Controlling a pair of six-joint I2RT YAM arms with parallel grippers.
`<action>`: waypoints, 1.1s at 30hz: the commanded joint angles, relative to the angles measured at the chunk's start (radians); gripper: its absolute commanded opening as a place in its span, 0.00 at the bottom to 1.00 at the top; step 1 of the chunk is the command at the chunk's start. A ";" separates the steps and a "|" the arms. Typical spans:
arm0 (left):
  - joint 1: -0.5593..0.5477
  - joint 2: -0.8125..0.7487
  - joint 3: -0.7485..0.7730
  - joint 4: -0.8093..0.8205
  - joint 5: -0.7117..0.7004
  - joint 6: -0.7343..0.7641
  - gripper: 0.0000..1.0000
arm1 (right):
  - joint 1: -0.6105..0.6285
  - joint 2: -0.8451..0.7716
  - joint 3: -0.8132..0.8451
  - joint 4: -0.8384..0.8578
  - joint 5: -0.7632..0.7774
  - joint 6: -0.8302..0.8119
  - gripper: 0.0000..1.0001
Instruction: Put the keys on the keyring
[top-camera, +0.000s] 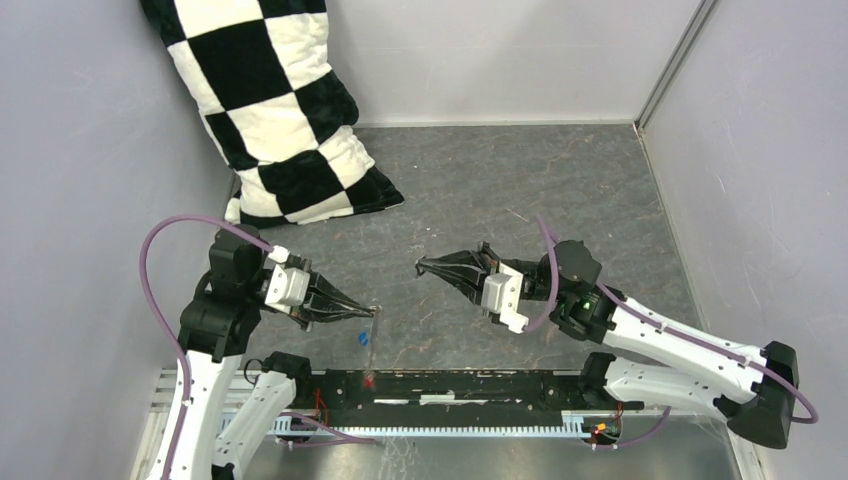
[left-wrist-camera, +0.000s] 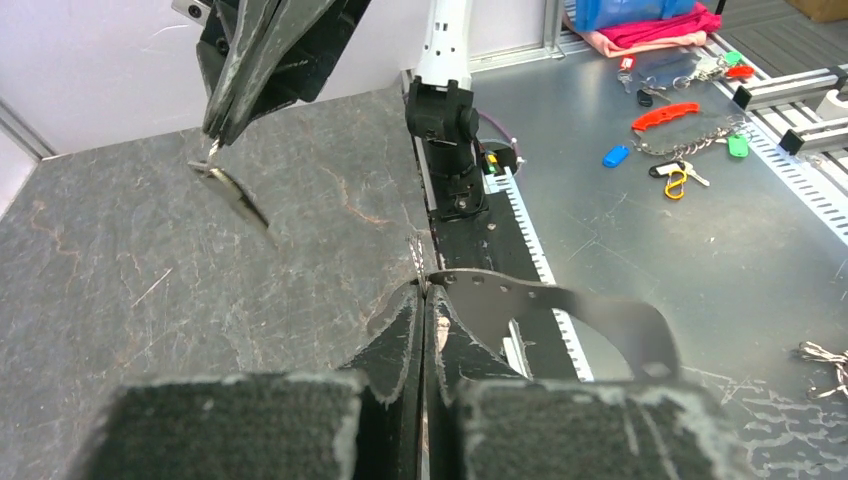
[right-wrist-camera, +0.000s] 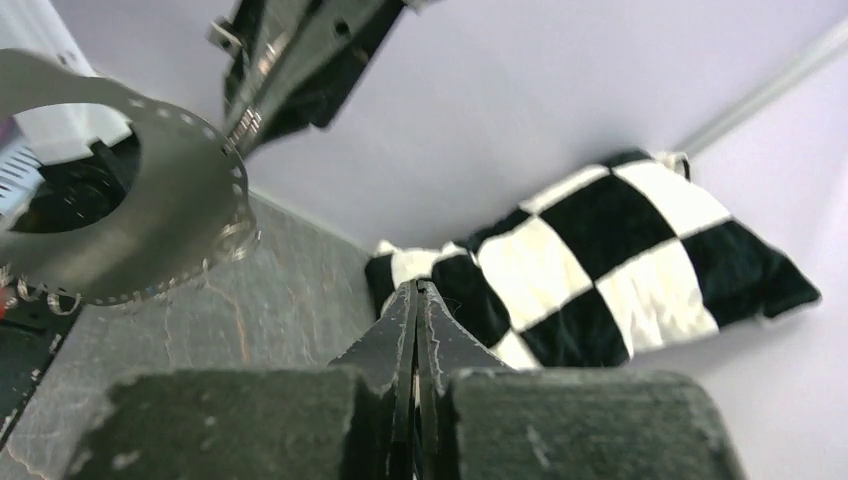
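Where the left gripper (top-camera: 372, 312) closes its jaws, they pinch the keyring's (left-wrist-camera: 600, 305) rim, the hoop hanging over the table (top-camera: 560, 180). Right gripper (top-camera: 420, 266): jaws pressed together, a small metal key between them, well apart from the hoop. Blue key (top-camera: 362, 338) just beside the hoop, red key (top-camera: 368, 380) lower; threaded or not, can't tell.

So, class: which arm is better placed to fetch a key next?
Likely the right. The left gripper is shut on the keyring, so it is busy; the right gripper is shut across from it, with a key in its tips.
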 joint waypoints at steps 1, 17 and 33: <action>0.000 0.020 0.032 -0.002 0.134 0.074 0.02 | -0.002 0.037 0.072 0.078 -0.195 0.024 0.01; -0.054 0.057 0.095 0.002 0.138 0.176 0.02 | 0.067 0.111 0.109 0.167 -0.358 0.054 0.01; -0.078 0.044 0.099 0.003 0.136 0.181 0.02 | 0.130 0.153 0.134 0.090 -0.323 -0.018 0.01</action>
